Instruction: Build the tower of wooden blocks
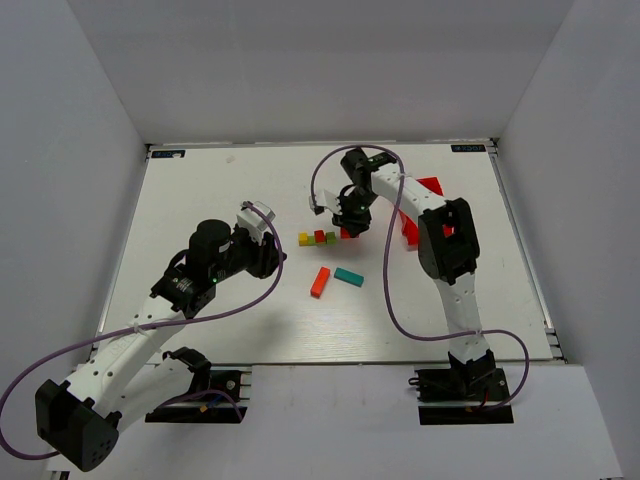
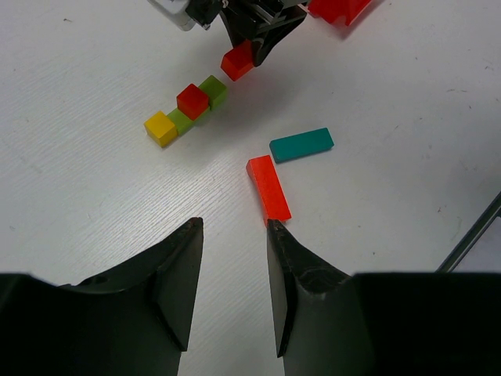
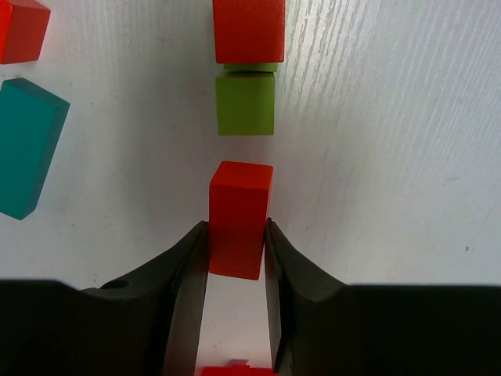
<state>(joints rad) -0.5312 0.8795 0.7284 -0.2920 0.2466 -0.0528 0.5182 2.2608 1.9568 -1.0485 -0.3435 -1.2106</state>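
Across the white counter (image 1: 200, 300), the right pincer (image 3: 236, 231) grips a red cube (image 3: 239, 196) just right of the wood block tower (image 1: 318, 238), a low mid-counter row of yellow, green and red cubes. The left pincer (image 2: 233, 227) hangs open and empty beside the orange bar (image 2: 268, 188) and teal bar (image 2: 301, 145).

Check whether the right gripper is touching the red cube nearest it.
Touching. The right wrist view shows the right gripper closed on the red cube, pressing flush against two opposite sides with no gap.
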